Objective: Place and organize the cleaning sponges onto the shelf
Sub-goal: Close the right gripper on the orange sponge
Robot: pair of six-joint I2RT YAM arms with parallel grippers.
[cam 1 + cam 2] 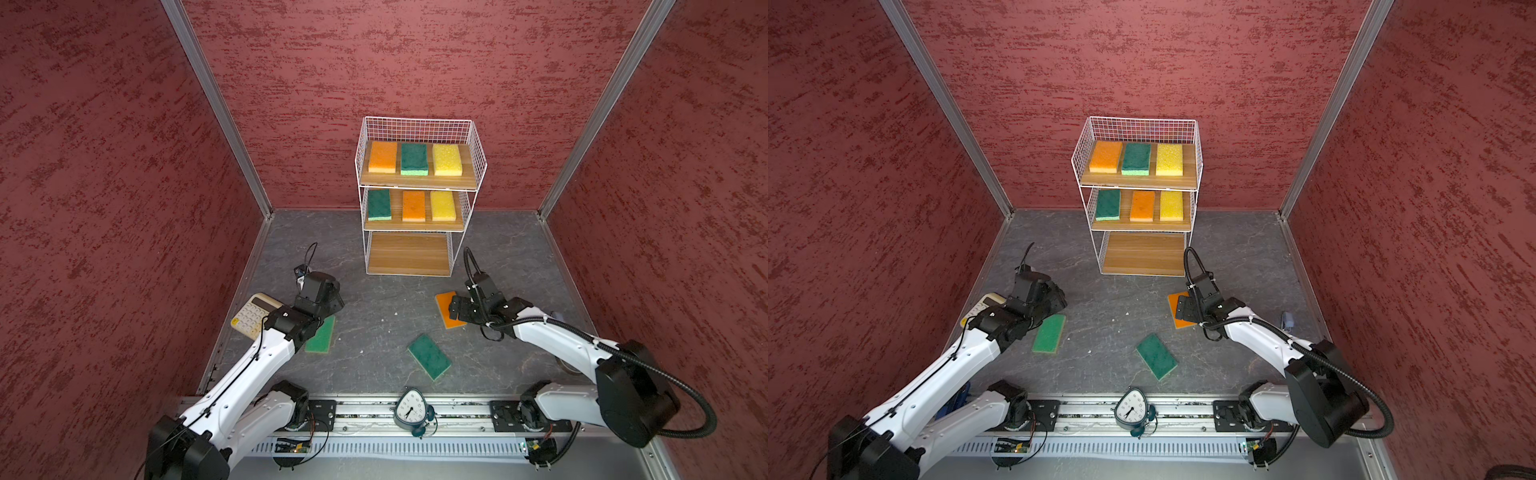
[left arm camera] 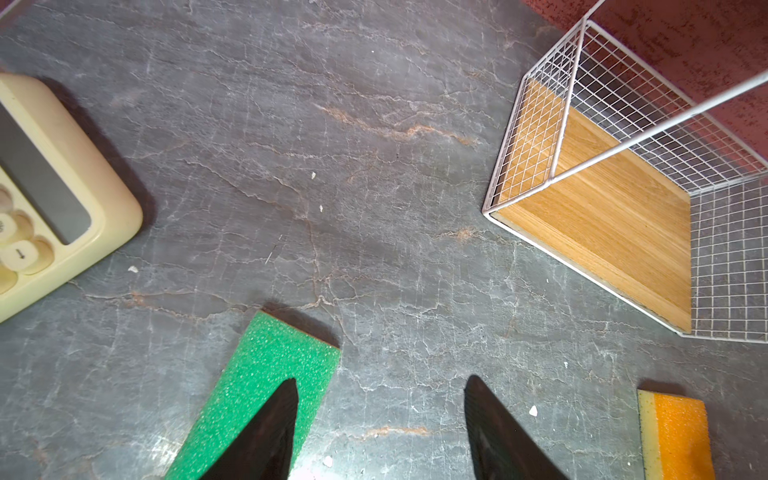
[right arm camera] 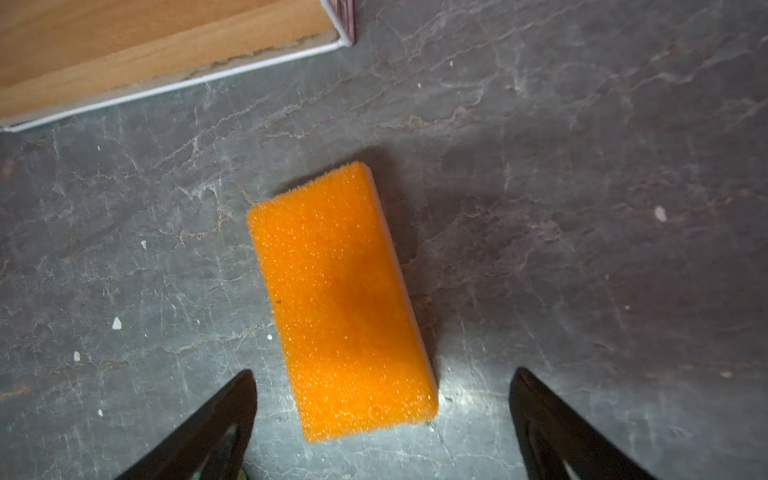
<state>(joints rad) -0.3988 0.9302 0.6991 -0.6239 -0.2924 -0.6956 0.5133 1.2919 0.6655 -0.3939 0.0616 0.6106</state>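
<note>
Right jaws stand wide and empty over the orange sponge point(image 3: 340, 299), flat on the table point(image 3: 582, 166) at 5 o'clock from the shelf point(image 1: 409, 253); advise descending squarely, closing across its narrow width; left jaws half-spread, empty.

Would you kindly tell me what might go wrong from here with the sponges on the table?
The orange sponge lies skewed under the open right gripper, so closing may pinch only a corner. The left gripper sits off-centre over a green sponge beside the calculator, which the arm might nudge.
</note>
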